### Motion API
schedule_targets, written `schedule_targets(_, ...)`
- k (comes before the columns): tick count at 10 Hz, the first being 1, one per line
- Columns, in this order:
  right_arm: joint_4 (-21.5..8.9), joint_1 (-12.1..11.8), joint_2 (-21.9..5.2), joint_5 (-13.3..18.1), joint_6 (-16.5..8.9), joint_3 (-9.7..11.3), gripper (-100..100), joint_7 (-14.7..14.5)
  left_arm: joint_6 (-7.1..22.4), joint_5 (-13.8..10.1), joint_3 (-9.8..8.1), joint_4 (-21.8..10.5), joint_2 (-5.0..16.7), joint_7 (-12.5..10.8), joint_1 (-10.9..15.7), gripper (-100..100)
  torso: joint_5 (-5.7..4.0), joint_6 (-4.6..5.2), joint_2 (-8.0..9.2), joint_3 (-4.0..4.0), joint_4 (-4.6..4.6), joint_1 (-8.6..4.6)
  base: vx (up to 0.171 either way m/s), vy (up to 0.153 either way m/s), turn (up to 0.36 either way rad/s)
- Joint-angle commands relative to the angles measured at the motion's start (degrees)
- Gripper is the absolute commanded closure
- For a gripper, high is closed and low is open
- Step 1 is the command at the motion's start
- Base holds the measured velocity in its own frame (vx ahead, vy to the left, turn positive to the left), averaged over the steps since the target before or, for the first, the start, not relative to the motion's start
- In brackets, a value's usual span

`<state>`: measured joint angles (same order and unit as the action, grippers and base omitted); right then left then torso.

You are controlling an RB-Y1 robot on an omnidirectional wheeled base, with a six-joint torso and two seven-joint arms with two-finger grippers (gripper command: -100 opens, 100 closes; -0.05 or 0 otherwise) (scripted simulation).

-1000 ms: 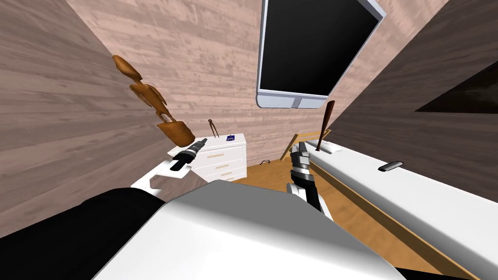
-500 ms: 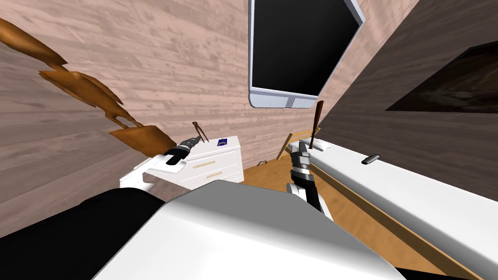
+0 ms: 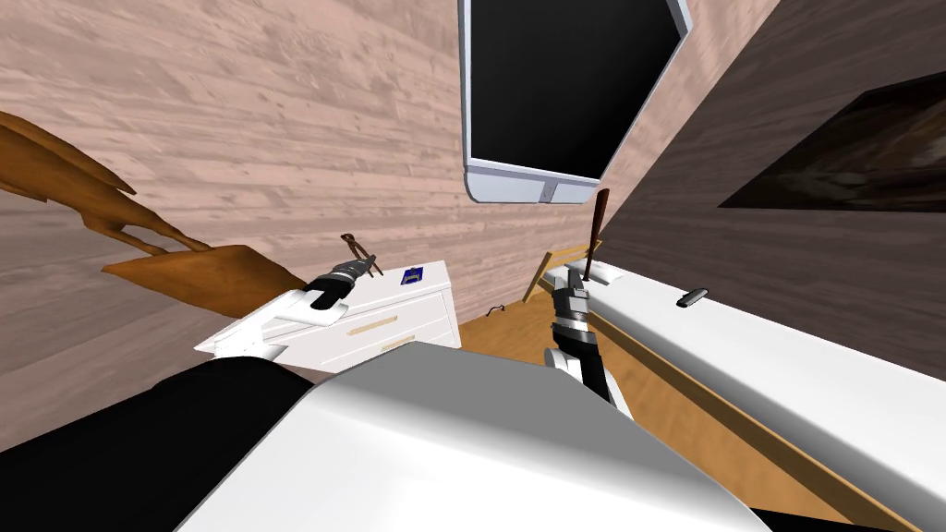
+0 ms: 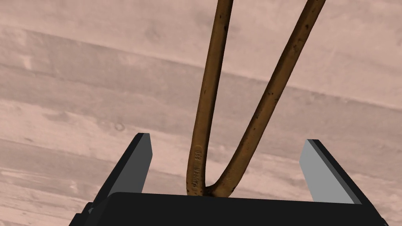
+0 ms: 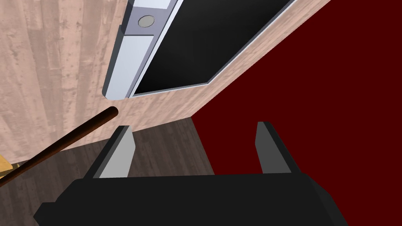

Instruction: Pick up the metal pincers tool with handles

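My left gripper (image 4: pixel 227 138) gapes wide around both brown handles of the pincers (image 4: pixel 205 117), placed so one squeeze should catch them; my right gripper (image 5: pixel 193 125) idles, fingers spread.

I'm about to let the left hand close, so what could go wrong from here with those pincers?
1. The pincers have thin handles that splay apart inside the open left gripper; closing may squeeze them together and twist the tool loose.
2. They seem to stand by the wall on the white dresser; a nudge might topple them.
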<state>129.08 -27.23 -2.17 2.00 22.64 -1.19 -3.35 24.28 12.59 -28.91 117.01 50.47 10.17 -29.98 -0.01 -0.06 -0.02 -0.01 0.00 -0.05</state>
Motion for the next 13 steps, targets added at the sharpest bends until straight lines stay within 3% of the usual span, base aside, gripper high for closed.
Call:
schedule_targets(1, 0.0, 0.0, 0.0, 0.0, 0.0, 0.0, 0, 0.0, -1.5, 1.9, 2.32, -2.9, 0.1, -0.1, 2.9, -100, 0.0, 0.0, 0.0, 0.0, 0.0, 0.0, -0.087, -0.01, -0.086)
schedule_targets(3, 0.0, 0.0, 0.0, 0.0, 0.0, 0.0, 0, 0.0, -1.5, 1.9, 2.32, -6.1, 0.1, -0.1, 6.5, -100, 0.0, 0.0, 0.46, 0.27, 0.11, 0.01, -0.09, 0.003, -0.019)
schedule_targets(4, 0.0, 0.0, 0.0, 0.0, 0.0, 0.0, 0, 0.0, -1.5, 1.9, 2.32, -7.2, 0.1, -0.1, 6.5, -100, 0.01, -0.02, 0.38, 0.23, 0.1, 0.03, -0.012, 0.002, 0.012)
schedule_targets(5, 0.0, 0.0, 0.0, 0.0, 0.0, 0.0, 0, 0.0, -3.0, 3.7, 4.63, -8.8, 0.3, -0.2, 8.8, -100, 0.01, -0.02, 0.24, 0.15, 0.07, 0.02, -0.082, -0.012, -0.086)
schedule_targets(8, 0.0, 0.0, 0.0, 0.0, 0.0, 0.0, 0, 0.0, -3.0, 3.7, 4.63, -14.0, 0.3, -0.2, 13.0, -100, 0.0, -0.02, 0.34, 0.21, 0.09, 0.02, -0.056, 0.001, -0.009)
schedule_targets(9, 0.0, 0.0, 0.0, 0.0, 0.0, 0.0, 0, 0.0, -4.4, 5.6, 6.95, -16.0, 0.4, -0.4, 15.2, -100, 0.01, -0.01, 0.23, 0.14, 0.06, 0.04, -0.098, 0.007, -0.079)
schedule_targets(11, 0.0, 0.0, 0.0, 0.0, 0.0, 0.0, 0, 0.0, -4.4, 5.6, 6.95, -19.8, 0.4, -0.4, 18.7, -100, 0.0, -0.01, 0.48, 0.29, 0.12, 0.03, -0.081, 0.0, -0.023)
schedule_targets(13, 0.0, 0.0, 0.0, 0.0, 0.0, 0.0, 0, 0.0, -4.4, 5.6, 6.95, -21.7, 0.4, -0.4, 19.5, -100, -0.01, -0.02, 0.21, 0.14, 0.06, -0.01, 0.001, -0.007, 0.003)
